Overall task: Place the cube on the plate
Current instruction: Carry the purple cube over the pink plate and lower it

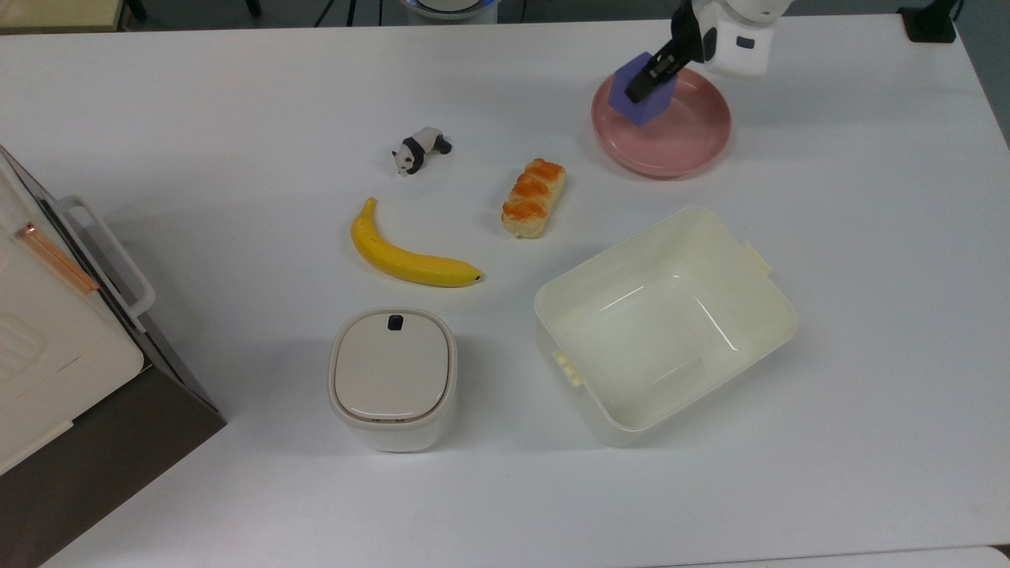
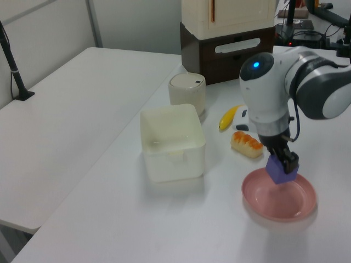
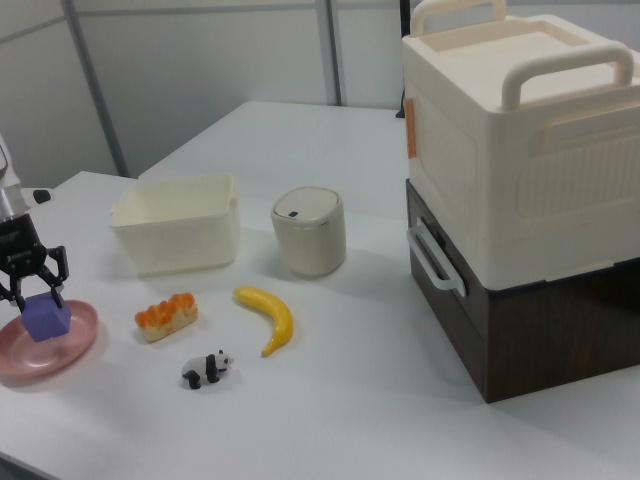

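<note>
Holding the cube (image 1: pixel 641 96) between its two fingers, the hand (image 1: pixel 649 81) hangs over the plate (image 1: pixel 686 146), toward the top view's left part of it. In the left view the cube (image 2: pixel 282 170) seems to be a little above the pink surface of the plate (image 2: pixel 296 211), and in the right view the cube (image 3: pixel 45 320) sits low over the plate (image 3: pixel 20 360); I cannot tell for sure if it already touches the bottom.

I judge that the carrying step is nearly finished and the placing step is in hand. The next move calls for a short descent until the cube rests on the plate, then the fingers should spread and the hand should rise straight up, so that the cube is not dragged to the rim.

On the worktop (image 1: pixel 237 118) I count:
- one cube, blue-purple
- one pink plate
- one toy panda (image 1: pixel 420 149)
- one banana (image 1: pixel 406 256)
- one piece of bread (image 1: pixel 534 197) with orange top
- one cream tub (image 1: pixel 664 323), open and with nothing inside
- one small round-cornered container (image 1: pixel 392 379) with a lid
- one stack of boxes (image 3: pixel 525 190) at the worktop's edge, a cream one with handles on a dark brown one
</note>
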Tool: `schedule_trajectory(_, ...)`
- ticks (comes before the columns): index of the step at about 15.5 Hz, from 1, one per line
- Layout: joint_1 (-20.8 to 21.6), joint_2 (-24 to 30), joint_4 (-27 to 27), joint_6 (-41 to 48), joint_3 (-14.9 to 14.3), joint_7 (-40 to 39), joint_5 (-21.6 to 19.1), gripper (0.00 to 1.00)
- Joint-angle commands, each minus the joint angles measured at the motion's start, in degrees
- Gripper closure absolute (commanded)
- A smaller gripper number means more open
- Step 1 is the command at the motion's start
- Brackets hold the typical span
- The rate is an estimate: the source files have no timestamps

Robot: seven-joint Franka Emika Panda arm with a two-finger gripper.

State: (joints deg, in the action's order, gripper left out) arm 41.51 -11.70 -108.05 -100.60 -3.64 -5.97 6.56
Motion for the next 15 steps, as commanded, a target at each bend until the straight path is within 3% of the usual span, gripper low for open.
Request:
schedule_trajectory(1,0.94,-2.01,1.08,-4.33,-0.58,1.93,-1.55,0.35)
schedule_trajectory(2,0.94,-2.45,1.61,-4.69,-0.58,2.37,-2.51,0.35)
schedule_trajectory(4,1.03,-3.50,3.36,-4.61,-0.58,4.64,-2.87,0.00)
schedule_trajectory(10,-0.02,-3.33,7.84,-3.12,-1.54,10.37,-2.61,0.00)
schedule_trajectory(15,-11.78,-1.49,13.47,-1.27,-2.69,10.98,-2.52,0.00)
